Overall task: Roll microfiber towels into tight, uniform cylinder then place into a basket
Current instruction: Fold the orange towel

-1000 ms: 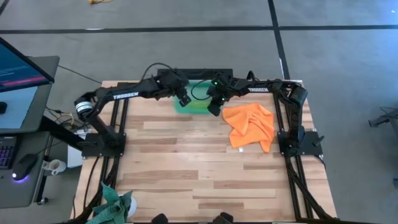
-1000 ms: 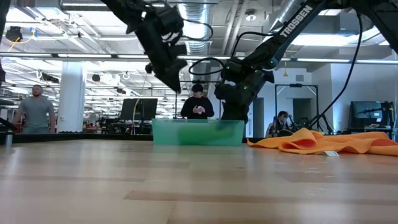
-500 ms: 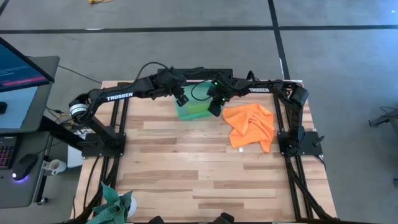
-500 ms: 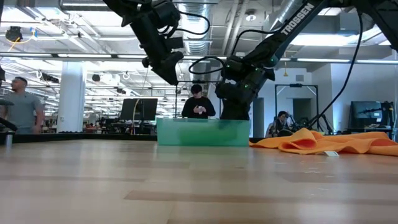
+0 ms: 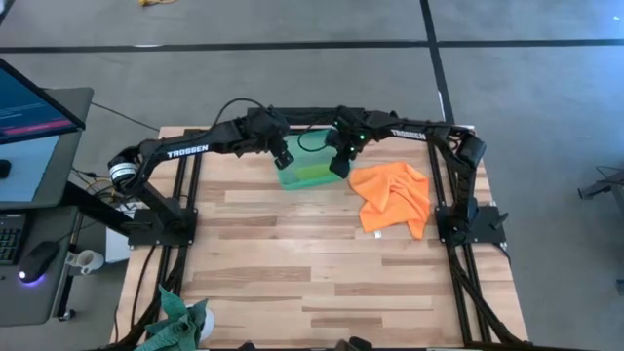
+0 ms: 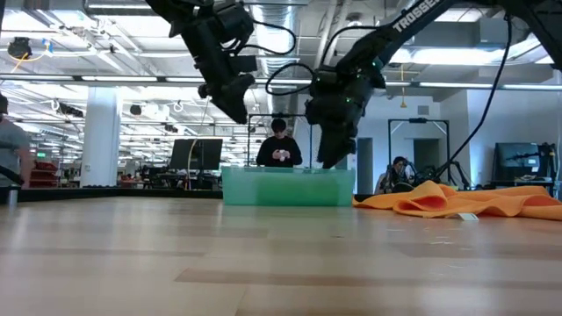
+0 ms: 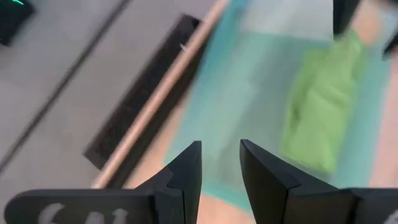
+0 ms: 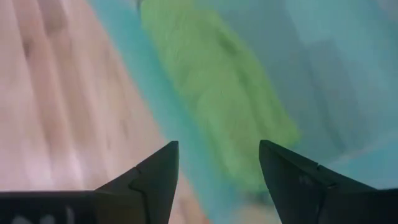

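The teal-green basket [image 5: 289, 177] [image 6: 285, 186] stands at the table's far edge. The lime green towel [image 5: 314, 174] [image 8: 217, 93] lies bunched inside it, along its near side. My right gripper [image 5: 339, 168] [image 8: 217, 155] hangs open just above that towel and touches nothing. My left gripper [image 5: 285, 158] [image 7: 221, 155] hovers over the basket's left side, above its wall. Its fingers stand a little apart with nothing between them. The orange towel [image 5: 393, 195] [image 6: 457, 200] lies crumpled and flat on the table, right of the basket.
A darker teal cloth [image 5: 175, 320] lies off the table's near left corner. Bare wooden tabletop [image 5: 292, 253] stretches from the basket to the near edge. A desk with a monitor [image 5: 29, 107] stands left of the table. People show in the room behind [image 6: 279, 145].
My right gripper has opened, let go of the lime green towel inside the basket and risen above the basket's wall. My left gripper has gone up a little over the basket's left side. The basket has slid slightly toward the table's right edge.
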Controlling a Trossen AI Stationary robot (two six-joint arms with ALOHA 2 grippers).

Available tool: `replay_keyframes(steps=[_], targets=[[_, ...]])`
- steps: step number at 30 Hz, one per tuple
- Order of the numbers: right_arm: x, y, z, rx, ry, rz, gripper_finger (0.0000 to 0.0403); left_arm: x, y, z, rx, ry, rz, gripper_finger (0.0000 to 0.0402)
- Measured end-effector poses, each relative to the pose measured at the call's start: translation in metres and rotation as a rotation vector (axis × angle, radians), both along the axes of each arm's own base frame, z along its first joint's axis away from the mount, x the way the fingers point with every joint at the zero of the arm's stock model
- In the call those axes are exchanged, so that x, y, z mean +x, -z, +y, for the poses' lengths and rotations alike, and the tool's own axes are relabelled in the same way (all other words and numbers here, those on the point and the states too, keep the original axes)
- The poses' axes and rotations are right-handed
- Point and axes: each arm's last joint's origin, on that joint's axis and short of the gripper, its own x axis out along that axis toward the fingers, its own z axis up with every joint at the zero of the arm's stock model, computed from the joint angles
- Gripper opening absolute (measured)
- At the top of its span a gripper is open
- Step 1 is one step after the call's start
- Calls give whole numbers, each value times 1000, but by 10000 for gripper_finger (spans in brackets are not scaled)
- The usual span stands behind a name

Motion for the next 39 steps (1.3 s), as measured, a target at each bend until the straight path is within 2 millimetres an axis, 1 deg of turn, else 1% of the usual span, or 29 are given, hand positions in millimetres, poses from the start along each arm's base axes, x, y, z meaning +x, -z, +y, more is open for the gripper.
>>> replay_keyframes(steps=[2,5,10,14,17,19,23,25,29,32,35,39], targets=[[-5,-5,6,15,-36,43,244,1,8,-9,-47,51,12,100],[-11,-16,19,26,-83,76,244,3,25,-29,-97,129,45,100],[-21,-53,47,-1,-124,41,244,12,47,-67,-14,205,30,100],[-37,-75,77,-74,-130,51,244,17,61,-99,11,297,11,100],[-55,-80,103,-105,-118,54,244,17,72,-116,19,349,-15,100],[-66,-77,121,-121,-120,42,244,16,80,-121,29,363,-33,100],[-86,-63,155,-133,-132,-3,244,9,96,-122,41,346,-67,100],[-97,-53,168,-133,-107,-6,244,5,102,-118,41,329,-74,100],[-112,-34,190,-157,-51,-27,244,-4,113,-107,51,277,-62,100],[-120,-19,203,-182,-32,-36,244,-9,117,-95,55,220,-51,100],[-125,-6,211,-194,-11,-25,244,-12,119,-86,52,178,-53,100],[-127,5,219,-176,32,0,244,-13,116,-75,63,148,-85,100]])
